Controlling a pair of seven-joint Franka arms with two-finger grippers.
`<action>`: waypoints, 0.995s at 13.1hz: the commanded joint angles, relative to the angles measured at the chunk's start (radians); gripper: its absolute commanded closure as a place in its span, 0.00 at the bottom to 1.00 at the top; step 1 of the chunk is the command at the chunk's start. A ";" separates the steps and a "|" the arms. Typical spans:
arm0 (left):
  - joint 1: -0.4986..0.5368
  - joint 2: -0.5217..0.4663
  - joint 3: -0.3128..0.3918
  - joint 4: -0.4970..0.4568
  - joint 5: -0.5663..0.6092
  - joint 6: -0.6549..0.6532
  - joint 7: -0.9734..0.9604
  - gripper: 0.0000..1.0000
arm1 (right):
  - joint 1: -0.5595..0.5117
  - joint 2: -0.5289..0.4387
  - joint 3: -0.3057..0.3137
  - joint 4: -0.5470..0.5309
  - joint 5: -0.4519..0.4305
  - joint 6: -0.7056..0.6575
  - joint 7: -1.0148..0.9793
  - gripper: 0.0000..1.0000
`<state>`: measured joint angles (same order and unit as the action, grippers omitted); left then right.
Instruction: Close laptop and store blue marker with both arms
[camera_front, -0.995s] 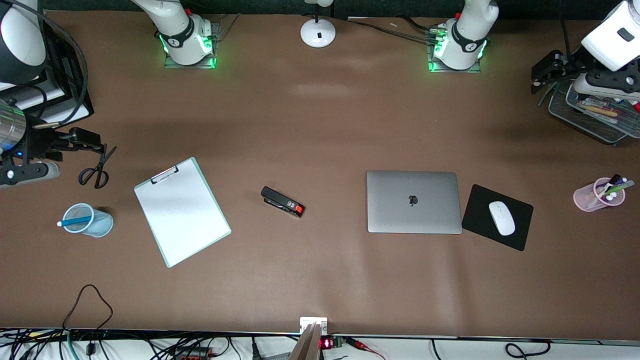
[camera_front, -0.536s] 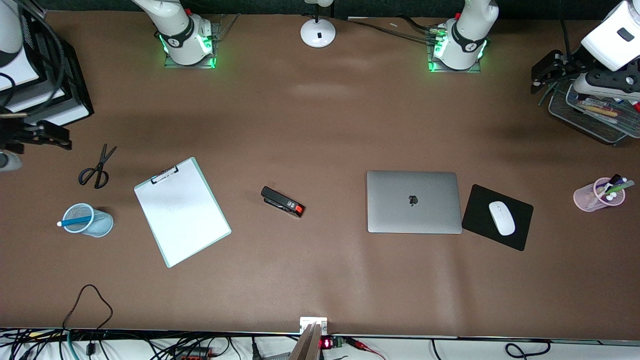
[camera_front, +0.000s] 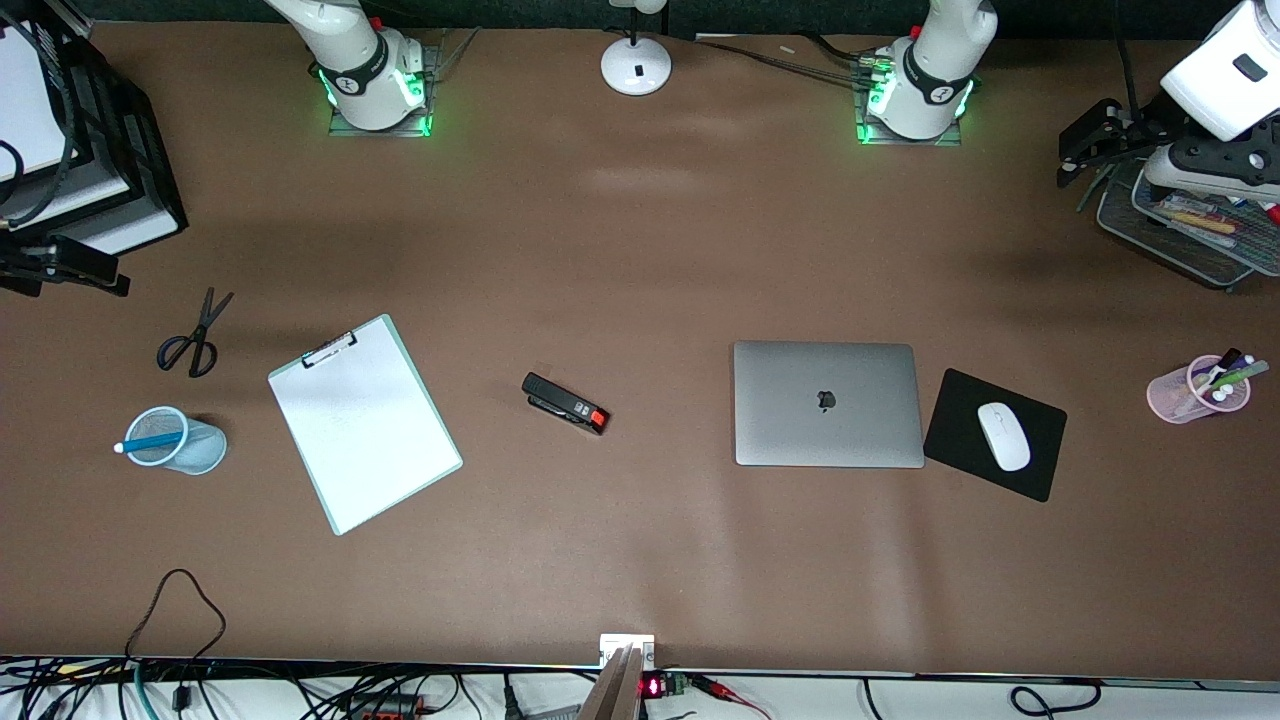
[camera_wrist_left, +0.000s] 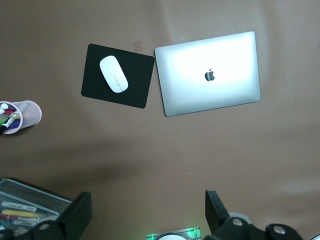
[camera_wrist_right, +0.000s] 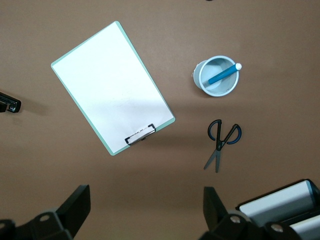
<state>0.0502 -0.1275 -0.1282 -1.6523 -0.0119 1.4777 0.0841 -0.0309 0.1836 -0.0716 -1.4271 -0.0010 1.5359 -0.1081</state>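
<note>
1. While both arms are hanging high at the table's ends, the laptop (camera_front: 828, 403) is lying flat with its lid down, logo up, just beside the black mouse pad (camera_front: 995, 434), which is carrying a white mouse (camera_front: 1003, 436).
2. The blue marker (camera_front: 150, 442) is leaning inside the pale blue cup (camera_front: 178, 440) at the right arm's end, white cap poking over the rim, near the scissors (camera_front: 194, 335) and clipboard (camera_front: 363, 422).
3. The left gripper (camera_wrist_left: 147, 212) is hanging over the wire-mesh tray (camera_front: 1180, 230), fingers spread wide, gripping nothing.
4. The right gripper (camera_wrist_right: 146, 210) is hanging above the stacked black trays (camera_front: 95, 160), fingers likewise spread wide and gripping nothing.
5. A stapler (camera_front: 565, 403) is sitting between clipboard and laptop; the pink cup (camera_front: 1197, 390) of pens is standing nearer the front camera than the mesh tray.
</note>
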 joint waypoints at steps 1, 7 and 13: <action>0.002 -0.018 -0.001 -0.018 -0.016 0.015 0.011 0.00 | -0.003 -0.110 0.007 -0.145 0.001 0.074 0.024 0.00; 0.003 -0.018 -0.016 -0.015 -0.014 0.010 0.008 0.00 | -0.003 -0.179 0.009 -0.190 0.003 0.039 0.065 0.00; 0.003 -0.018 -0.016 -0.015 -0.013 0.006 0.008 0.00 | 0.000 -0.173 0.015 -0.168 0.003 0.018 0.090 0.00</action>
<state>0.0497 -0.1275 -0.1426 -1.6523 -0.0121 1.4798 0.0841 -0.0300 0.0273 -0.0659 -1.5901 -0.0012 1.5665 -0.0425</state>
